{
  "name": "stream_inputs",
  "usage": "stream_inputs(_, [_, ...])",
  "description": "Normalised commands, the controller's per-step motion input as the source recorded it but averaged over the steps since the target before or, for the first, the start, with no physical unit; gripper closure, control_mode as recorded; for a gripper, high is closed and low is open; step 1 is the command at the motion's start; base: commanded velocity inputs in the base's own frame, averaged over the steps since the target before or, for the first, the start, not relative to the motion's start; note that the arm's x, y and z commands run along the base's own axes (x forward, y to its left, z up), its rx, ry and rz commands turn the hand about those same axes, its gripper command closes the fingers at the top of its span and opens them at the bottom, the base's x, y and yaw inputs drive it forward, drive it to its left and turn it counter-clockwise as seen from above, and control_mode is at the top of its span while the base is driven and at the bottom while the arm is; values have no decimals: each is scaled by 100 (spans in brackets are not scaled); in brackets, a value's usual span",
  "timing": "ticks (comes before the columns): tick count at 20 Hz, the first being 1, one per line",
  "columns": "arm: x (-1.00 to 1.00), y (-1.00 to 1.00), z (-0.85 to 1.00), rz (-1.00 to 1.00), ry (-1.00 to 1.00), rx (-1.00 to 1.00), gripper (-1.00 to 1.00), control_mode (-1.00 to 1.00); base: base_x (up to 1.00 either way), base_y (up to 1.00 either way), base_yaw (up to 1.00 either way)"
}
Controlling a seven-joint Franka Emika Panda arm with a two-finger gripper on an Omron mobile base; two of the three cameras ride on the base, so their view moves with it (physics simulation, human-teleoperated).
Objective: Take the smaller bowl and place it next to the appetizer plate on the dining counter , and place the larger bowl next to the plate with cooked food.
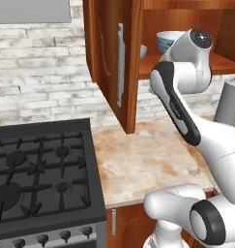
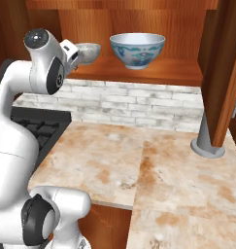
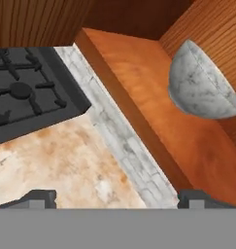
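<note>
The smaller bowl, mottled grey-white, stands on the wooden shelf of an open wall cabinet, at the upper right of the hand view. My gripper is open, its fingertips spread wide, short of the bowl and not touching it. From the right base view the hand hovers just left of the smaller bowl. The larger bowl, white with a blue-teal pattern, sits on the same shelf to the right, and its rim peeks out behind my arm. Both plates are out of view.
An open cabinet door hangs left of the shelf. Below lie a marbled worktop and a black stove. A rustier slab adjoins on the right; I cannot tell if it is the dining counter. A grey post rises there.
</note>
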Motion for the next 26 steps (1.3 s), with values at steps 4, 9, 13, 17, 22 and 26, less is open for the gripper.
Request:
stream_inputs(4, [34, 6, 10, 64, -7, -17, -100, -100, 0, 0, 0])
stream_inputs(9, [38, 0, 16, 52, -18, -33, -100, -100, 0, 0, 0])
stream_inputs(13, [6, 15, 0, 6, -23, -16, -100, -100, 0, 0, 0])
stream_inputs(17, [16, 41, 9, 0, -33, -26, -100, -100, 0, 0, 0])
stream_inputs(22, [28, 3, 8, 3, -9, -6, -100, -100, 0, 0, 0])
stream_inputs(26, [37, -13, 14, 1, 4, 0, -100, -100, 0, 0, 0])
